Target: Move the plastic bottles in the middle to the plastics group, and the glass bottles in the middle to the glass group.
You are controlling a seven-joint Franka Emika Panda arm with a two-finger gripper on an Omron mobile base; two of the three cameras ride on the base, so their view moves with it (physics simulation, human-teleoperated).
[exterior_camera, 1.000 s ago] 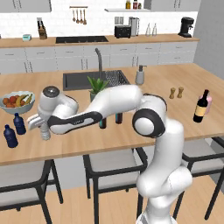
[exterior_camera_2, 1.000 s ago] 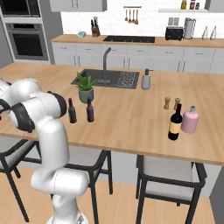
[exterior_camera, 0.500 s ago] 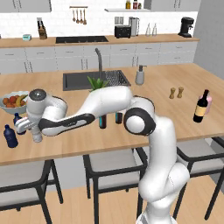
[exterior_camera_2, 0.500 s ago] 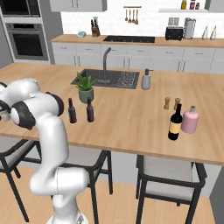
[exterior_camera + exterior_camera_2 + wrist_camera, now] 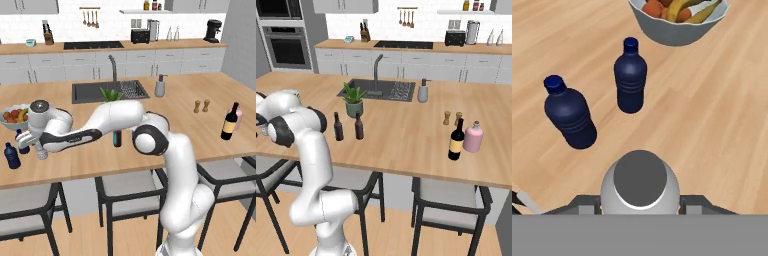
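My gripper (image 5: 640,206) is shut on the small clear plastic bottle (image 5: 640,184), seen from above by its dark grey cap, with one finger on each side. In the left base view the gripper (image 5: 36,145) holds this bottle (image 5: 43,153) upright, low over the counter's left end. The plastics group is two dark blue bottles (image 5: 571,118) (image 5: 630,77) just beyond it, also seen at the counter's left edge (image 5: 12,156) (image 5: 20,139). Two slim dark glass bottles (image 5: 338,127) (image 5: 359,126) stand mid-counter. The glass group, a wine bottle (image 5: 457,140) and a pink bottle (image 5: 473,137), stands at the right.
A fruit bowl (image 5: 677,27) sits just past the blue bottles. A potted plant (image 5: 353,100), the sink (image 5: 381,90) and a soap dispenser (image 5: 423,91) lie behind the middle bottles. Salt and pepper shakers (image 5: 446,118) stand near the glass group. Stools line the counter's front.
The arm has swung a little further left with the clear bottle, bringing it close beside the dark blue bottles. The other bottles have not moved.
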